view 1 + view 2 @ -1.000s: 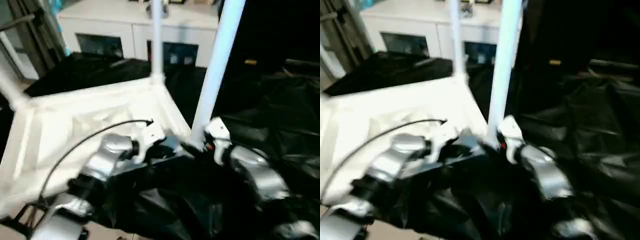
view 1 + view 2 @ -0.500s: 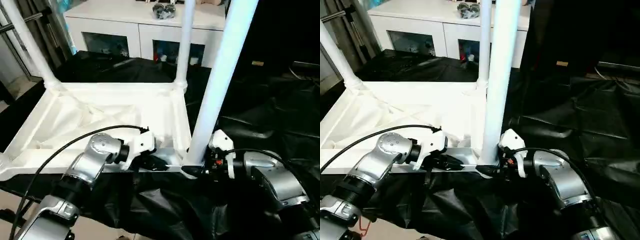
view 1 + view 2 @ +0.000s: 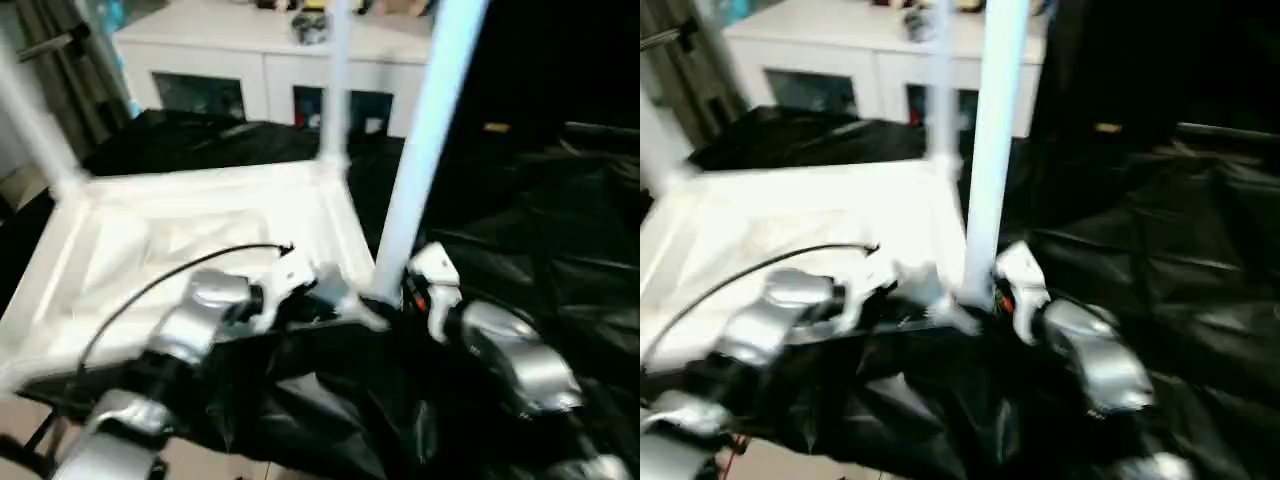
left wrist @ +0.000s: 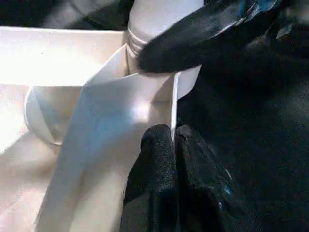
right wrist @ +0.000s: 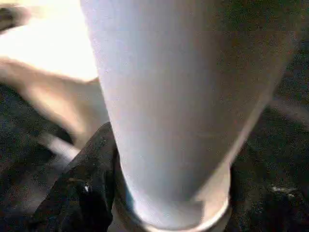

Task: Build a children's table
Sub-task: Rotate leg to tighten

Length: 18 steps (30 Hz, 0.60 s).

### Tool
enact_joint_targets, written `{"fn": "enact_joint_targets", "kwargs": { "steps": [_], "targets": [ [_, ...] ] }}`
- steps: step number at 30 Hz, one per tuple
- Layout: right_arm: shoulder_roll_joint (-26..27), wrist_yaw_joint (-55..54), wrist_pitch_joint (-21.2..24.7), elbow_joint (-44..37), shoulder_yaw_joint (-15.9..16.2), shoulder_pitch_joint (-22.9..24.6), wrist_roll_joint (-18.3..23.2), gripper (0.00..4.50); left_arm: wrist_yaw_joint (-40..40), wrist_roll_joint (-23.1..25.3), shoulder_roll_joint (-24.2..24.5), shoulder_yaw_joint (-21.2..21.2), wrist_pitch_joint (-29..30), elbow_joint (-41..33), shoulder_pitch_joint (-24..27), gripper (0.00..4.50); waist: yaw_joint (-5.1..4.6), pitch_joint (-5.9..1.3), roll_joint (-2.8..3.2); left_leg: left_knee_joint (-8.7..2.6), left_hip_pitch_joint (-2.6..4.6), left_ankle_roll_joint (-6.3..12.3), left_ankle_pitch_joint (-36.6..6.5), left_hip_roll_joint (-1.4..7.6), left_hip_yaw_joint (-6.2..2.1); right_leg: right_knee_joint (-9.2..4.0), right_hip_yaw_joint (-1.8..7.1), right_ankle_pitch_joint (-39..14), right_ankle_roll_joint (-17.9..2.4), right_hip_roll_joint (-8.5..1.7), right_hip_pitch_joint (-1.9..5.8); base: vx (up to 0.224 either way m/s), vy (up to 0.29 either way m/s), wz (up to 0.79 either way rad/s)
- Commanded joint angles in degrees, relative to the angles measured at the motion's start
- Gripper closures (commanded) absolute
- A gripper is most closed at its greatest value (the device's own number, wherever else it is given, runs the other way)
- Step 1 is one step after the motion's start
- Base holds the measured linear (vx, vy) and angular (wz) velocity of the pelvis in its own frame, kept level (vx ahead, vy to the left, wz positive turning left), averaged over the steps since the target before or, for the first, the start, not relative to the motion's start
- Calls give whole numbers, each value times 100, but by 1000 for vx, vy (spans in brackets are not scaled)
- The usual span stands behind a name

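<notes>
The white tabletop (image 3: 180, 230) lies upside down on black cloth, ribbed underside up. Three white legs stand in its corner sockets: far left (image 3: 35, 130), far right (image 3: 335, 90) and near right (image 3: 425, 140). My left gripper (image 3: 335, 300) is at the near rim beside the near-right corner; in the left wrist view it (image 4: 173, 140) is shut on the thin rim wall. My right gripper (image 3: 395, 295) sits at the base of the near-right leg (image 5: 164, 96), one black finger (image 5: 87, 193) pressed against it. That gripper's finger (image 4: 193, 38) also lies across the leg just above the socket.
A white cabinet (image 3: 250, 60) with glass doors stands behind the work, small items on its top. Crumpled black cloth (image 3: 560, 230) covers the surface to the right and front. A black cable (image 3: 170, 280) arcs over my left forearm.
The whole picture has swung and blurred, so the camera moved. Both grippers stay at the near-right corner, left on the rim, right at the leg's base.
</notes>
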Motion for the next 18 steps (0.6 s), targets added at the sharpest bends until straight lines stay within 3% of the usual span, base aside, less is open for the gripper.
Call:
{"fn": "enact_joint_targets", "kwargs": {
  "steps": [1,3,4,5,6,8,10,12,13,14,16,17,18],
  "targets": [
    [425,-237,315,384,546,115,-149,180,419,-42,-418,-147,62,-55,-178,450,-27,-186,-22,-395,130,-154,-2757,20,-76,-677,55,-3905,-372,-243,43,0,0,0],
    [674,-615,318,554,502,25,-269,180,539,11,-609,-209,144,-101,-166,450,-100,-163,-52,-386,168,-131,-3053,1,-111,-766,-47,-4136,-200,-221,23,0,0,0],
    [712,-681,242,608,532,-15,-337,180,526,34,-655,-256,136,-126,-153,450,-100,-163,-52,-386,168,-131,-3053,1,-111,-766,-47,-4136,-200,-221,23,0,0,0],
    [755,-785,38,723,578,-120,-441,180,496,77,-726,-334,111,-146,-138,450,-145,-163,-12,-408,175,-110,-3216,5,-138,-818,-108,-4100,-127,-216,50,0,0,0],
    [755,-785,38,723,578,-120,-441,125,496,77,-726,-334,111,-146,-138,450,-180,-155,18,-440,164,-106,-3352,20,-167,-827,-151,-3979,-111,-206,85,0,0,0],
    [760,-631,40,693,463,-154,-268,111,437,117,-689,-380,48,-109,-130,450,-212,-155,81,-504,167,-76,-3612,63,-210,-816,-206,-3605,-186,-208,155,-15,51,-8],
    [679,-504,-102,664,482,-160,-287,98,365,119,-611,-388,-5,-124,-117,450,-232,-153,108,-545,164,-107,-3747,82,-232,-794,-193,-3337,-294,-238,176,0,0,0],
    [636,-469,-221,661,512,-162,-338,76,325,113,-572,-390,-14,-157,-107,450,-257,-159,55,-509,185,-91,-3689,42,-208,-805,-167,-3410,-369,-264,128,0,0,0],
    [557,-311,-326,616,508,-159,-304,76,202,99,-487,-404,-65,-203,-91,450,-253,-165,47,-510,164,-67,-3612,36,-209,-793,-156,-3408,-378,-276,143,0,0,0],
    [451,-58,-485,559,519,-150,-245,76,62,82,-395,-417,-124,-240,-74,450,-244,-190,33,-527,98,-18,-3437,43,-219,-752,-125,-3332,-391,-307,192,0,0,0],
    [126,650,-903,384,631,-89,-130,76,-345,8,-183,-440,-266,-342,-15,450,-208,-214,38,-539,63,31,-3187,70,-205,-695,-57,-2976,-557,-332,193,0,0,0],
    [0,938,-987,282,674,-47,-66,76,-494,-25,-106,-450,-267,-385,11,450,-195,-239,60,-536,34,75,-3006,90,-183,-641,-14,-2540,-707,-317,216,0,0,0],
    [-94,1141,-1018,205,684,-22,-4,76,-615,-47,-45,-464,-323,-399,22,450,-181,-264,42,-519,-12,155,-2657,92,-142,-567,26,-1980,-923,-305,237,0,0,0]
  ]
}}
